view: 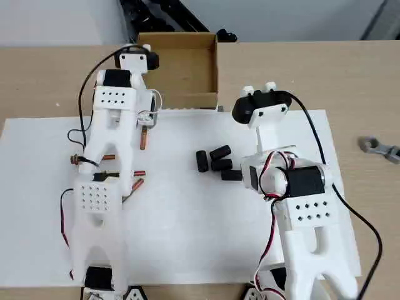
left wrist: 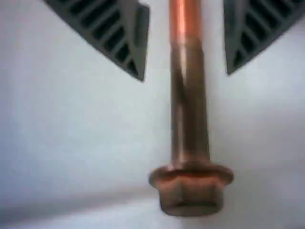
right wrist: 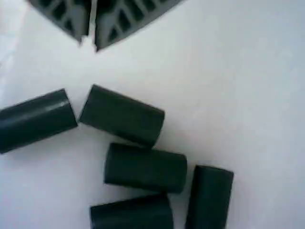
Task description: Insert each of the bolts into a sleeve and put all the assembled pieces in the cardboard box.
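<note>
Nearest the arm bases: a plain white sheet [view: 187,237] lies on the worktop [view: 362,69].

Mid-sheet, left arm's side: loose bolts [view: 138,184], copper-coloured, lie flat beside the arm. None is in a sleeve.

Left pincer [left wrist: 185,74] is open and holds nothing. There is one finger [left wrist: 116,36] on each side of a single bolt [left wrist: 190,143]. The shank runs between the jaws and the flanged hex head sits clear of the tips. There is a gap on both sides, so no contact with the shank. This bolt lies flat on the sheet, farther out than the loose ones, towards the box.

Mid-sheet, right arm's side: the sleeves [view: 219,152] are short black cylinders lying on their sides in a tight cluster. The right wrist view shows five of them, several touching.

Right pincer [right wrist: 91,43] is closed with nothing gripped. Its tips are near the cluster and touch no sleeve.

At about the same depth, off the sheet's right edge, a small grey metal part [view: 378,147] lies on bare worktop, well apart from everything else.

Far: the cardboard box [view: 181,62] is open-topped and sits at the sheet's far edge. It is closer to the left arm than to the right.
</note>
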Motion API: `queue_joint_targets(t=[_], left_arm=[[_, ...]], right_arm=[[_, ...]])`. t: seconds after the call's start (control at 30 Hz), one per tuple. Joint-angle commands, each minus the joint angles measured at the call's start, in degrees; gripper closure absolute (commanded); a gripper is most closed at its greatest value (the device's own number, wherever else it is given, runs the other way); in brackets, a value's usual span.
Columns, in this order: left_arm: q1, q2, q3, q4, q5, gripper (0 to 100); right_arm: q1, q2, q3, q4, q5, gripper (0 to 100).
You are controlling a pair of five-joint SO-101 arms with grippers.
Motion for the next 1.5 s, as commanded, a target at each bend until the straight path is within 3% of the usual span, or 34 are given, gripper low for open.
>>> queue_joint_targets(t=[0.0, 0.4, 0.6, 0.67, 0.73, 0.9, 1.2, 1.33, 1.47], left_arm=[[0.18, 1.14, -2.15, -2.64, 0.09, 89], [0.26, 4.04, -2.24, -10.90, 3.34, 89], [-0.53, 4.40, -1.71, -10.99, 3.34, 90], [-0.62, 4.40, -1.71, -10.81, 3.34, 95], [-0.62, 4.40, -1.71, -9.85, 3.25, 100], [-0.70, 4.31, -1.89, -6.68, 3.16, 99], [-0.26, 0.35, -11.74, 5.01, 2.02, 99], [-0.26, -6.77, -12.44, 5.10, 1.85, 99], [-0.26, -17.67, -4.62, 5.01, 1.85, 99]], right_arm=[[-0.22, 0.13, -2.73, -1.19, 0.62, 99.1], [-0.22, 0.04, -2.73, -1.19, 0.62, 99.1], [-0.22, 0.04, -2.73, -1.10, 0.62, 99.2], [-0.22, -0.04, -2.73, -1.10, 0.62, 99.3], [-0.22, -0.04, -2.73, -1.10, 0.62, 99.3], [-0.22, -0.04, -2.73, -1.01, 0.62, 99.3], [0.31, 4.09, -8.62, 12.35, 5.27, 99.5], [0.22, 10.51, -17.49, 15.96, 6.24, 99.5], [0.13, 19.47, -25.32, 19.65, 6.77, 99.1]])
